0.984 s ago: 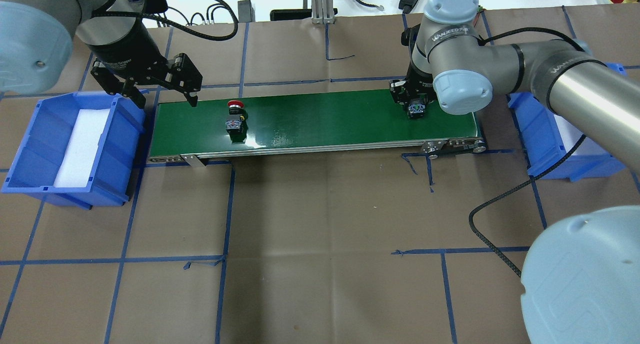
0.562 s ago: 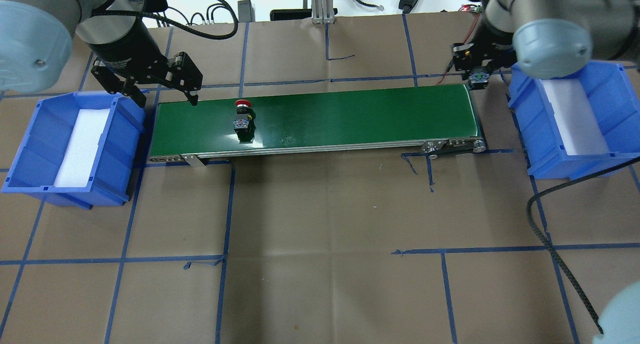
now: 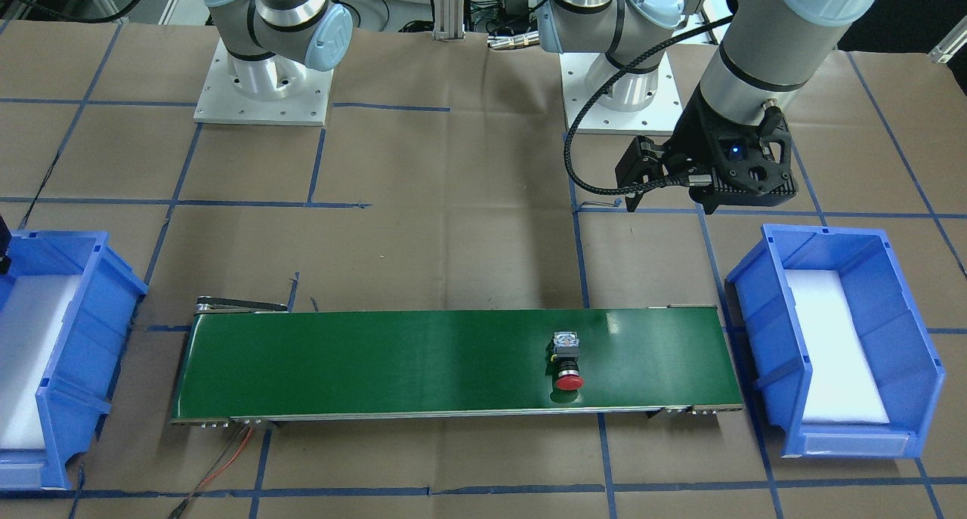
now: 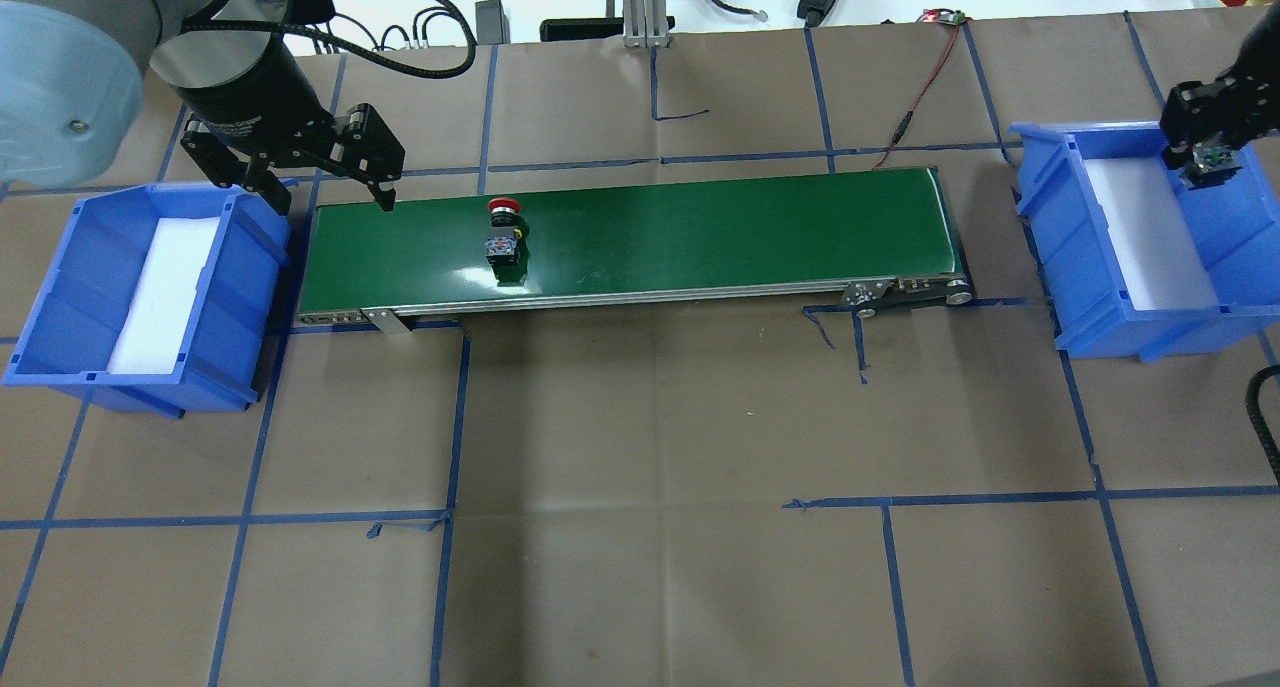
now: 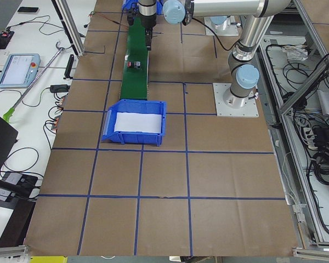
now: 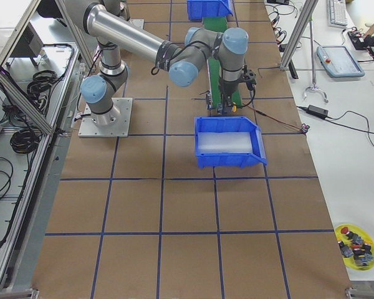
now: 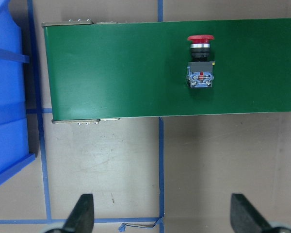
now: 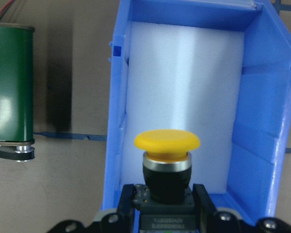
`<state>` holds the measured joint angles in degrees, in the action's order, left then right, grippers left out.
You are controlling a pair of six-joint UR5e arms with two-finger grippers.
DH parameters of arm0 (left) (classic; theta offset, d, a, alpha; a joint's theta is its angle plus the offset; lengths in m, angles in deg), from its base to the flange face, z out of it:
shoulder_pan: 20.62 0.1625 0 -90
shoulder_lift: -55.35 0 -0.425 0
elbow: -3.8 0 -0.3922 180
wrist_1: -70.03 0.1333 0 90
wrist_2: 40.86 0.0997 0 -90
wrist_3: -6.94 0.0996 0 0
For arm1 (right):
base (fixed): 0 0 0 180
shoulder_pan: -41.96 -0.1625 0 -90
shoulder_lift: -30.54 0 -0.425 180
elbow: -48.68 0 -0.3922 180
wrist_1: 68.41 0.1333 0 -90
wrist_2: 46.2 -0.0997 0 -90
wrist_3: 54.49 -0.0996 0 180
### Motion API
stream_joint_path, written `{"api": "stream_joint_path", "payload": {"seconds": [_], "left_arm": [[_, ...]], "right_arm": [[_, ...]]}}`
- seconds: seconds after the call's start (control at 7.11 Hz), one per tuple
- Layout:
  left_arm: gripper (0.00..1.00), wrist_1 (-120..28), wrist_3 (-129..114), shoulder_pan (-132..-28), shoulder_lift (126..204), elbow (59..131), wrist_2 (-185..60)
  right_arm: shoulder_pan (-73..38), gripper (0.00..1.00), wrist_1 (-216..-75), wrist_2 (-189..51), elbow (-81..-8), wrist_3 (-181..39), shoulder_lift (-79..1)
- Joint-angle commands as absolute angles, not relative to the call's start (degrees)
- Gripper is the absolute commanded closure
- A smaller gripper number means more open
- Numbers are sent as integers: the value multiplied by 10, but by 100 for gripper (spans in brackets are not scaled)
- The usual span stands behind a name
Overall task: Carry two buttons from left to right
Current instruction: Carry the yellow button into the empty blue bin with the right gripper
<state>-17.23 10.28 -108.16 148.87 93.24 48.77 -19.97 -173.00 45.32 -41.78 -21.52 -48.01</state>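
Here the green conveyor belt (image 4: 700,227) runs across the papered table (image 4: 640,467), with a blue bin off each end and wide bare paper on the robot's side of it. The left bin (image 4: 60,267) sits just beside the belt's left end; the right bin (image 4: 1050,197) stands a little apart from the right end. Most of the belt's surface is clear to the right of the red button (image 4: 502,232). That button lies on its side in the left part of the belt, with its cap pointing to the far edge, away from the robot. The left gripper (image 4: 332,205) hangs over the paper on the robot's side of the belt's left part with its fingers spread wide and nothing between them. The red button is to its right, apart from both fingers, and only bare paper and belt lie between the two. The right gripper (image 4: 1208,152) is raised above the right bin. It is clamped on the dark body of the yellow button (image 8: 167,141), whose cap points out past the fingertips. In the right wrist view the cap shows against the white foam pad (image 8: 184,73) that lines the bin. How high it hangs above the foam I cannot tell. A thin red wire (image 4: 915,107) lies on the paper beyond the belt's far right corner.
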Motion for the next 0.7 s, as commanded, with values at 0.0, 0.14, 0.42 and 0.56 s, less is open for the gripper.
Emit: {"api": "stream_joint_path", "payload": {"seconds": [0.0,0.14,0.42,0.56], "left_arm": [[0,-172,103,-1082,1489,933,486],[0,-172,103,-1082,1489,933,486],[0,-172,103,-1082,1489,933,485],[0,-172,103,-1082,1489,933,485]], "right_arm": [[-162,99,-1853,450,-516,-188,-480],[-150,99,-1911,450,-558,-167,-473],[-144,99,-1953,435,-586,-160,-426],[-144,99,-1957,429,-582,-158,-407]]}}
